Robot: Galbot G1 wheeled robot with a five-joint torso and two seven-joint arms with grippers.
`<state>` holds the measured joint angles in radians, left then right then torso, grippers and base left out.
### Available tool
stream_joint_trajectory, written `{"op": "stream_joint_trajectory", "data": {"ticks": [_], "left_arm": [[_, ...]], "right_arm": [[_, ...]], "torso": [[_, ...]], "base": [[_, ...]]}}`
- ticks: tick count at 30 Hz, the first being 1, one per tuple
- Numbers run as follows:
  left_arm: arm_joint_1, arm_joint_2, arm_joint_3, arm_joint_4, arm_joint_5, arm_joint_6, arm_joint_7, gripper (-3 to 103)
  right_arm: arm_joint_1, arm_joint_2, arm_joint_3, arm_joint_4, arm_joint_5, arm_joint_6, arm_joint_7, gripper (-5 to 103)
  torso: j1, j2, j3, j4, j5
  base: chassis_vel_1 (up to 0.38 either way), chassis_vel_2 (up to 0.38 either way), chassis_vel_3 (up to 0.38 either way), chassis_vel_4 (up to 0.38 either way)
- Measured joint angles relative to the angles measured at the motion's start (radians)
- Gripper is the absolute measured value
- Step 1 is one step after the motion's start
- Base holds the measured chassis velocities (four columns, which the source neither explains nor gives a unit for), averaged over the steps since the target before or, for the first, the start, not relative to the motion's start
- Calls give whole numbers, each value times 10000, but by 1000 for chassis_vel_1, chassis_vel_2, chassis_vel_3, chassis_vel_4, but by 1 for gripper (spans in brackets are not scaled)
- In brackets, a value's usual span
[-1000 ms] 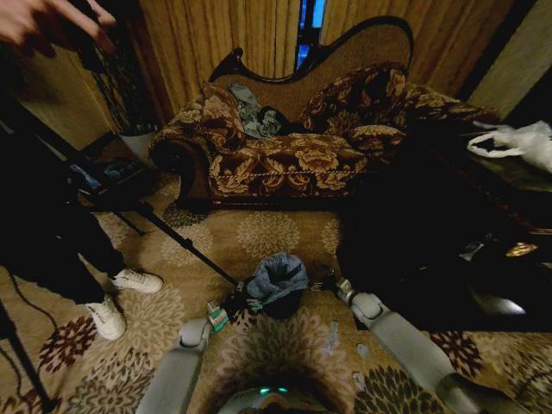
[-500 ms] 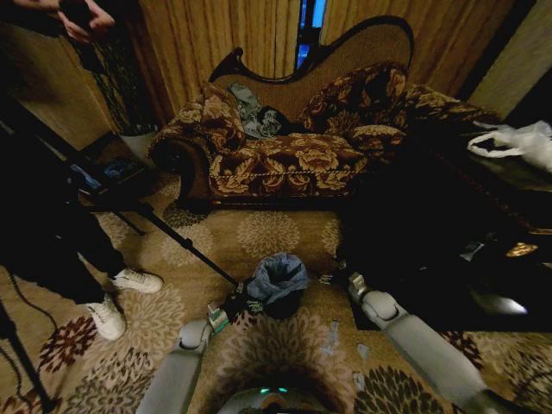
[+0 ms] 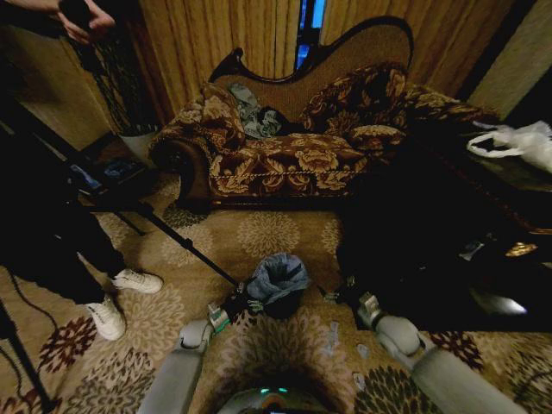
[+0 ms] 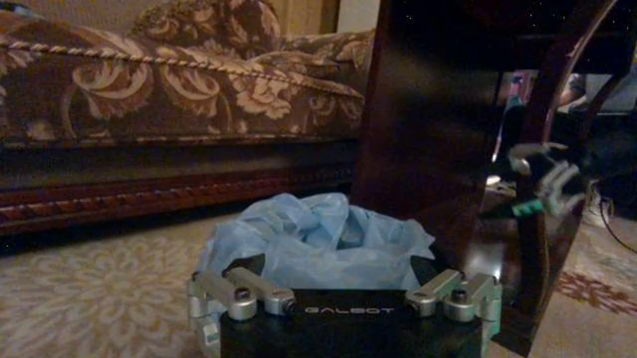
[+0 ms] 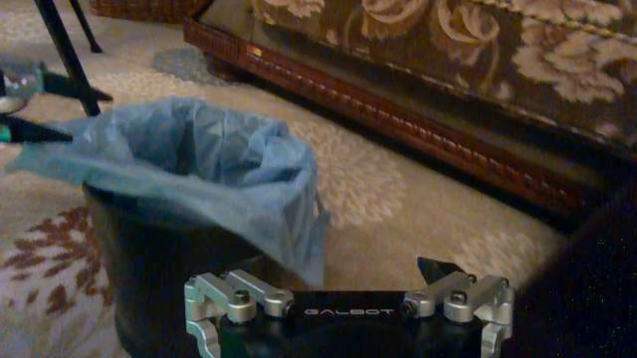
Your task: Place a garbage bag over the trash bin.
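Hanging over the trash bin [image 3: 278, 302], the garbage bag [image 3: 276, 274] is beside the nearer left gripper [image 3: 244, 304], which is open; right gripper [image 3: 338, 293] stands apart, seemingly open.

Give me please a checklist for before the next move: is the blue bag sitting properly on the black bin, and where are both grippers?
1. Garbage bag is inside the mouth of the trash bin: ok.
2. Bag edge is folded down over the rim on the side seen in the right wrist view: ok.
3. Bag is over the rim all around: cannot tell, because the far side is hidden.
4. Bin stands upright on the carpet: ok.
5. Left gripper is at the bag's edge on the bin's left side: ok. It is open, not gripping the film.
6. Right gripper is apart from the bin, on its right side: ok.
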<state>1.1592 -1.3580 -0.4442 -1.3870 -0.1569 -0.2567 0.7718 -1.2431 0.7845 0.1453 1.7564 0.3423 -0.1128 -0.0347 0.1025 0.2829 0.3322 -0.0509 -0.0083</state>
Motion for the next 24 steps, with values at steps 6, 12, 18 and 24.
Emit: {"op": "stream_joint_trajectory", "data": {"ticks": [6, 12, 18, 24], "left_arm": [[521, 115, -177, -733, -673, 197, -93, 100], [1016, 222, -402, -1785, -1411, 651, -33, 100], [1467, 294, 446, -4344, -2308, 3085, -3039, 100], [1014, 172, 1503, -4946, -2538, 4894, -6462, 97]], "right_arm": [[-1028, 385, 1109, 93, -203, 283, -141, 100], [-1180, 694, 1542, 86, -245, 373, -134, 100], [-1198, 1207, 1768, -83, -408, 484, -105, 100], [-1307, 1515, 1915, -180, -571, 696, -39, 100]], "torso": [[-1, -1, 1, 0, -4], [0, -2, 1, 2, -4], [0, -1, 0, 0, 0], [0, -1, 1, 1, -3]], "base": [[0, 0, 0, 0], [0, 0, 0, 0], [0, 0, 0, 0], [0, 0, 0, 0]]}}
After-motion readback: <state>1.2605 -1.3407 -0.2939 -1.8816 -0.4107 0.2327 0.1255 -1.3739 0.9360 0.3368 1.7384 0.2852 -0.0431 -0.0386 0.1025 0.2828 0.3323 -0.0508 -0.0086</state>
